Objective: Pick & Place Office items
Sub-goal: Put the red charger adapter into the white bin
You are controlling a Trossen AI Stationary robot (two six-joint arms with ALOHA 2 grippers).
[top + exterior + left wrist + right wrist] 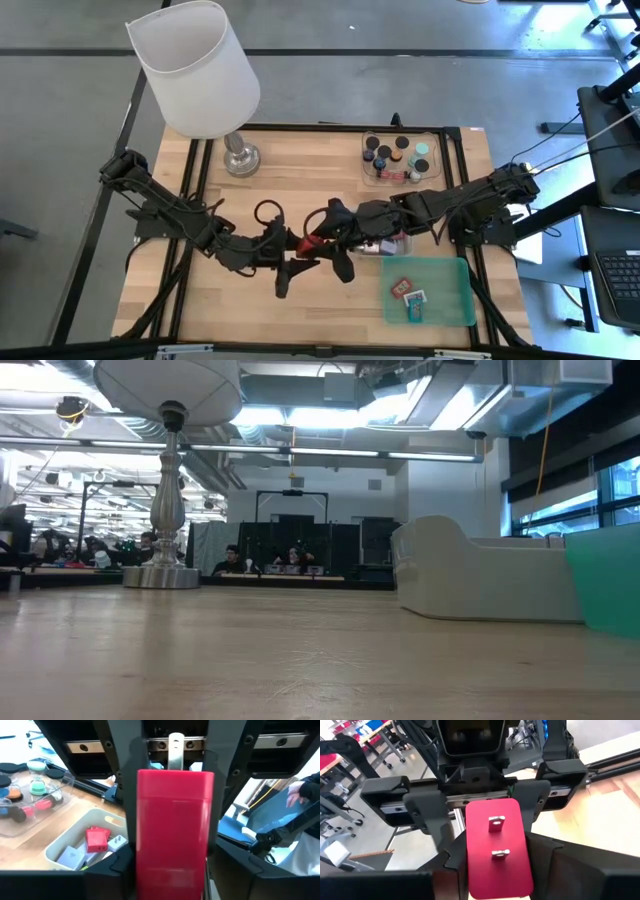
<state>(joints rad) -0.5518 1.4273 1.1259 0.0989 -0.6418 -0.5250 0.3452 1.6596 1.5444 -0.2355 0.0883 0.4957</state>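
Observation:
A red block (pixel 304 243) with two metal prongs (pixel 496 823) hangs between my two grippers, which face each other over the table's middle. My left gripper (pixel 291 250) comes from the left and my right gripper (pixel 318 240) from the right, and only the right one is shut on the block. More office items sit in trays: black cylinders with coloured caps in the clear tray (pixel 400 157), a red and pale blocks in the white tray (pixel 75 845), small pieces in the green tray (pixel 430 290). The low view shows neither gripper. My left gripper is letting go of the red block's plain end (pixel 172 865), coming level from the table's left. The block is clear of the table, its pronged face turned toward the right arm. My right gripper pinches the block's pronged end (pixel 500 875) between its two fingers, coming level from the table's right. The prongs face its wrist camera, and the left gripper's fingers (pixel 432 817) show at the block's far end.
The big white-shaded lamp (pixel 195 65) stands on its metal base (pixel 240 158) at the far left. The clear tray sits at the far right, the white tray (pixel 480 580) under my right arm, the green tray near right. People sit in the room beyond the table.

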